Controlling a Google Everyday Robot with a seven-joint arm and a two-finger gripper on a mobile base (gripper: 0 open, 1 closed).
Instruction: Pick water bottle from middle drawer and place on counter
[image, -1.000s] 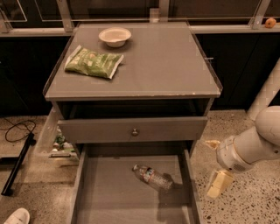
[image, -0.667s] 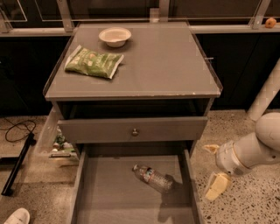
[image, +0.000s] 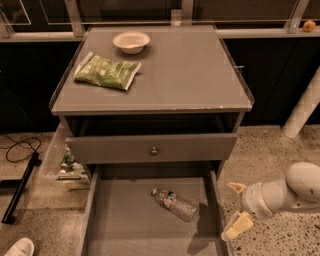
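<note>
The water bottle (image: 174, 203) lies on its side on the floor of the open middle drawer (image: 125, 225), cap toward the back left. My gripper (image: 236, 210) hangs just outside the drawer's right wall, to the right of the bottle and apart from it. Its two cream fingers are spread and hold nothing. The counter (image: 190, 75) is the grey cabinet top above.
A green snack bag (image: 106, 71) and a white bowl (image: 131, 41) sit on the counter's back left. The upper drawer front with a knob (image: 154, 150) juts out above the middle drawer. A black cable (image: 20, 147) and a white shoe (image: 17, 247) lie on the floor at left.
My gripper and arm have shifted slightly down and toward the drawer's right wall. The bottle has not moved.
</note>
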